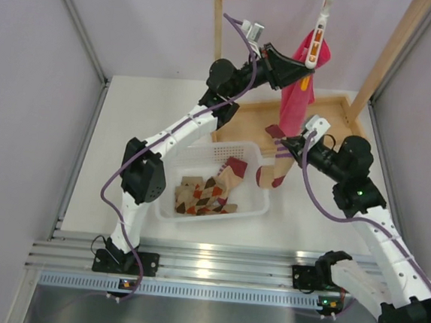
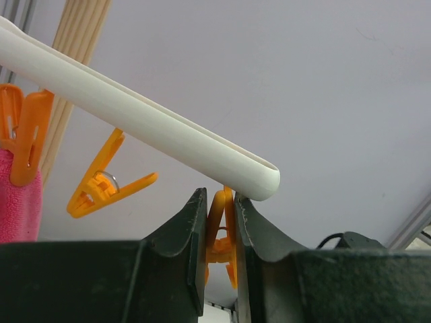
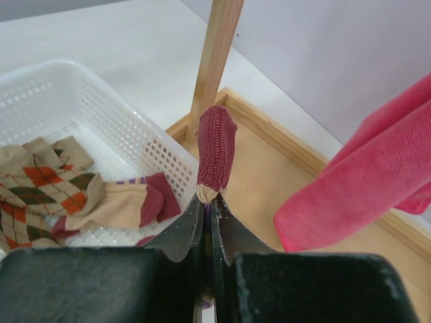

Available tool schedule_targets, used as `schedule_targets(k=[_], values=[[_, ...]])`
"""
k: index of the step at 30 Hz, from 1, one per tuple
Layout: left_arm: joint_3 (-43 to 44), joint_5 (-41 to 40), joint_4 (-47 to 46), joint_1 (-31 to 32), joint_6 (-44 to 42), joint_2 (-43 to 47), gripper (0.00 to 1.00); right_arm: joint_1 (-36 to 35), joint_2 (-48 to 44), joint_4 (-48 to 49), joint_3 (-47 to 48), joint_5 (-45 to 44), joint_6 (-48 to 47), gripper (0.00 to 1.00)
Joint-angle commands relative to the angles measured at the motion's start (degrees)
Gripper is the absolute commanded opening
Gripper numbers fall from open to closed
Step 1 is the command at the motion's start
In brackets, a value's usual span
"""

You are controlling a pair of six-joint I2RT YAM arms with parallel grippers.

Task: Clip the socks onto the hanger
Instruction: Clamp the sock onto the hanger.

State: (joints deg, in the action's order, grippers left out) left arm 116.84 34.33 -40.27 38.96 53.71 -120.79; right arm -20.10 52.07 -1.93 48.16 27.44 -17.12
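White basket (image 1: 167, 210) on the desk (image 1: 129, 116), nearest the arm bases; argyle socks (image 1: 209, 193) lie inside. Just past its right rim, the right end effector (image 3: 207, 198) is pinched fully closed on a beige-and-maroon sock (image 3: 215, 151) near its maroon end. Farther back and raised, the left end effector (image 2: 221, 202) is nearly closed, squeezing an orange clip (image 2: 219, 235) under the tip of the white hanger (image 2: 148, 128). A pink cloth (image 1: 301, 86) hangs alongside.

Left arm (image 1: 176, 132) raised from base, bent at elbow, forearm stretched up and to right. Left gripper (image 1: 302, 75) held high, jaws drawn narrow on orange clip (image 2: 219, 225), fingers (image 2: 192, 232) pressed against both its sides. Right arm (image 1: 379, 229) folded at elbow, wrist pointed toward left. Right gripper (image 1: 279, 146) set lower, jaws closed tight on sock (image 3: 215, 151), its maroon end seen above fingertips.
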Motion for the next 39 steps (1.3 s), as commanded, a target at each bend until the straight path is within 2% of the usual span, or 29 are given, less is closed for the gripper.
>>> schedule_targets(k=[1,7,12,19,29,39], values=[[-1.08,6.71,-5.95,0.24,3.42,1.44,0.00,7.76,-1.19,-3.25,2.81,12.97,-1.17,0.00],[-2.14,8.12,-8.33,0.06,3.68,1.88,0.00,16.92,3.90,-1.05,7.90,28.25,4.29,0.00],[-2.14,8.65,-8.51,-0.11,3.33,1.44,0.00,18.34,8.38,0.09,13.70,34.77,6.58,0.00],[-2.14,9.09,-9.21,-0.38,3.77,0.82,0.00,19.66,11.38,1.41,17.66,35.66,9.04,0.00],[-1.96,9.88,-9.91,-0.38,4.30,0.38,0.00,22.56,17.97,-2.89,26.71,37.33,7.37,0.00],[-1.96,9.97,-9.74,-0.38,3.77,0.03,0.00,22.73,18.68,-4.39,28.13,39.44,5.44,0.00]])
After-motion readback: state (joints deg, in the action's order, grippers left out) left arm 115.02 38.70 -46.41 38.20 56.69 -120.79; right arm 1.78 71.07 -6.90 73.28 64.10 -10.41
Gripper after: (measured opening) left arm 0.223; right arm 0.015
